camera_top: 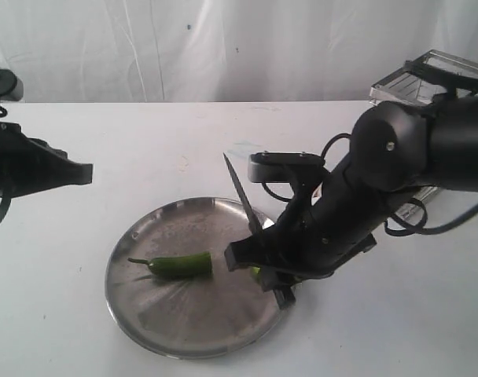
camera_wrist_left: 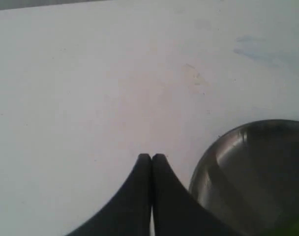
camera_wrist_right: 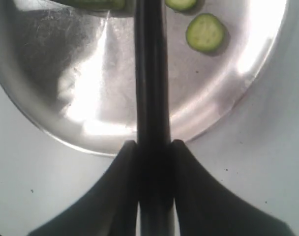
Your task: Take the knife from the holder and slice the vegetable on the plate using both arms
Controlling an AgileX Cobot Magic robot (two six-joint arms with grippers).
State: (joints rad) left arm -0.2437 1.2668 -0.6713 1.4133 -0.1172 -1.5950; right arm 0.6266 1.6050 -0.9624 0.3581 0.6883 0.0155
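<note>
A white worktop [camera_top: 184, 149] fills the scene from the near edge to the far one, matte in finish. Behind its far edge hangs a white cloth backdrop [camera_top: 223, 47] with soft vertical folds and a couple of small dark specks [camera_top: 189, 27]. The left wrist view shows a faint brownish stain [camera_wrist_left: 194, 78] on the worktop and, near it, a pale bluish smear [camera_wrist_left: 257, 49]. The right wrist view shows tiny dark dots [camera_wrist_right: 226, 170] on the white surface.
</note>
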